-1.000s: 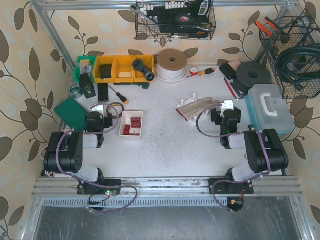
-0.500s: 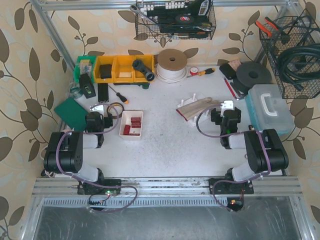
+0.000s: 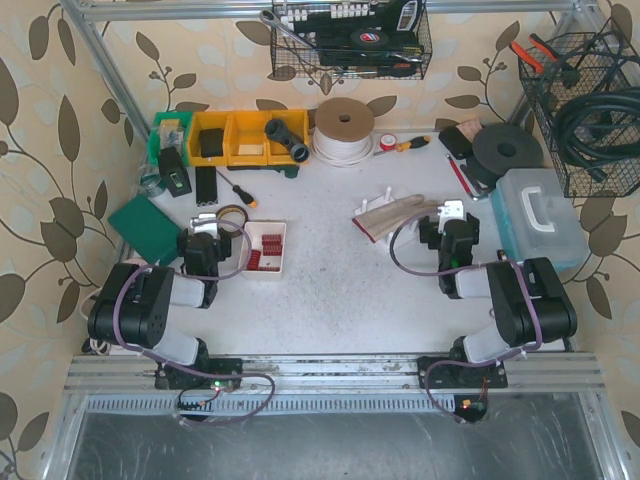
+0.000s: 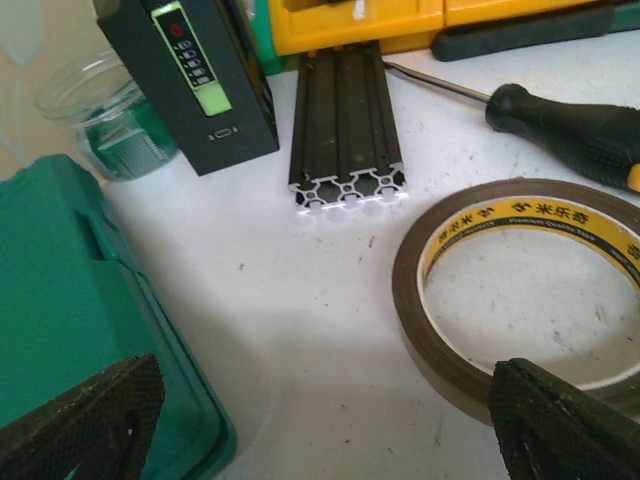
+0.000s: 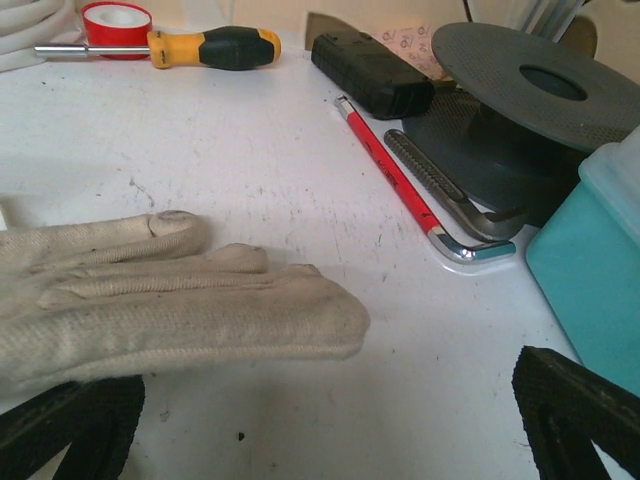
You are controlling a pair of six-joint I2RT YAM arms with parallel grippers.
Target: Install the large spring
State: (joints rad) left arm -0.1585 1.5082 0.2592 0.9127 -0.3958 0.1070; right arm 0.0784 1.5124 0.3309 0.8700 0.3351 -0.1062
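Note:
Several red springs lie in a small white tray (image 3: pixel 279 232) left of the table's middle, seen only in the top view; I cannot single out the large one. My left gripper (image 3: pixel 206 219) is open and empty just left of the tray, low over the table. In the left wrist view its fingertips (image 4: pixel 85 420) frame bare table beside a brown tape roll (image 4: pixel 440 330). My right gripper (image 3: pixel 453 211) is open and empty at the right, beside a beige work glove (image 5: pixel 150 300).
A green case (image 4: pixel 60 300), a black aluminium profile (image 4: pixel 345 120), a black device (image 4: pixel 190 80) and a screwdriver (image 4: pixel 570 125) lie ahead of the left gripper. A red-handled hex key (image 5: pixel 395 175), a black disc (image 5: pixel 540 80) and a teal box (image 5: pixel 590 250) lie near the right gripper.
My left wrist has swung a little to the right, toward the tray and the tape roll. The right arm has barely shifted.

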